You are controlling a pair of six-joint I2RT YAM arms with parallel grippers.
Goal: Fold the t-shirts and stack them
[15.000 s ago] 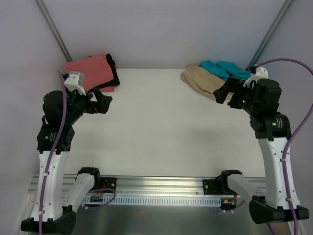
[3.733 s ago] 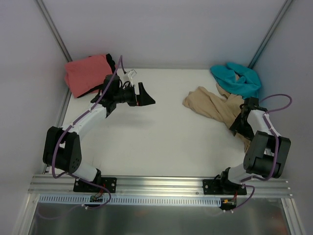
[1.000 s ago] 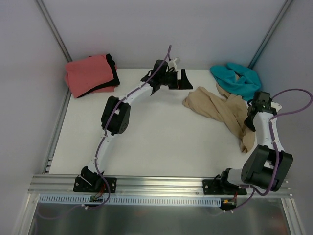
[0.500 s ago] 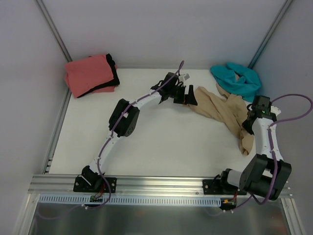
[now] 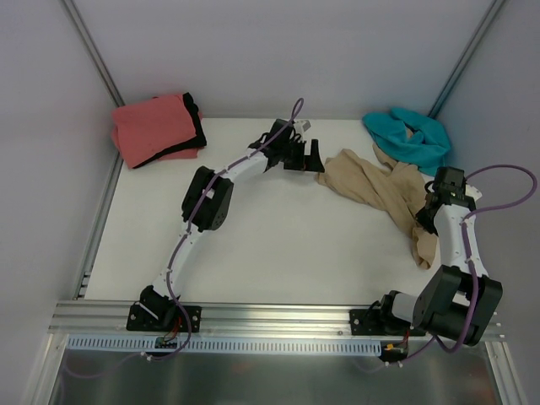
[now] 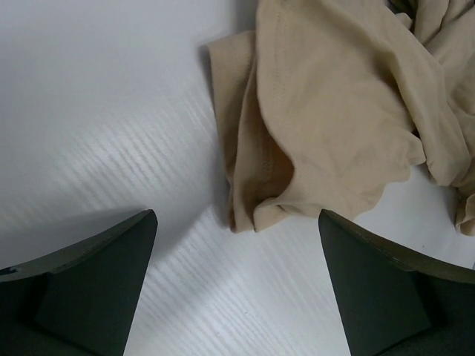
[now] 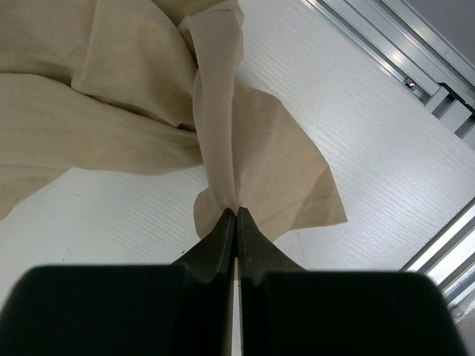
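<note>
The tan t-shirt (image 5: pixel 371 187) lies crumpled in a long strip across the right half of the table. My right gripper (image 5: pixel 424 223) is shut on a fold near its lower end; the right wrist view shows the gripper (image 7: pixel 236 212) pinching a raised ridge of tan cloth (image 7: pixel 111 96). My left gripper (image 5: pixel 310 160) stands open just left of the shirt's other end. Seen from the left wrist, the wide-apart gripper (image 6: pixel 236 216) frames bare table, with the edge of the tan shirt (image 6: pixel 334 111) just beyond. The teal t-shirt (image 5: pixel 409 139) is bunched at the back right. The coral-pink t-shirt (image 5: pixel 152 126) lies folded on the black one (image 5: pixel 197 124) at the back left.
White table (image 5: pixel 253 245) with a metal rail (image 5: pixel 270 325) along the near edge. Slanted frame posts stand at the back left (image 5: pixel 93 51) and back right (image 5: pixel 468 46). The table's right edge rail (image 7: pixel 401 44) runs close to the held cloth.
The left gripper came down to the tan shirt's left end, then drew back slightly to the left, staying open. The right gripper came down and shut on the shirt.
</note>
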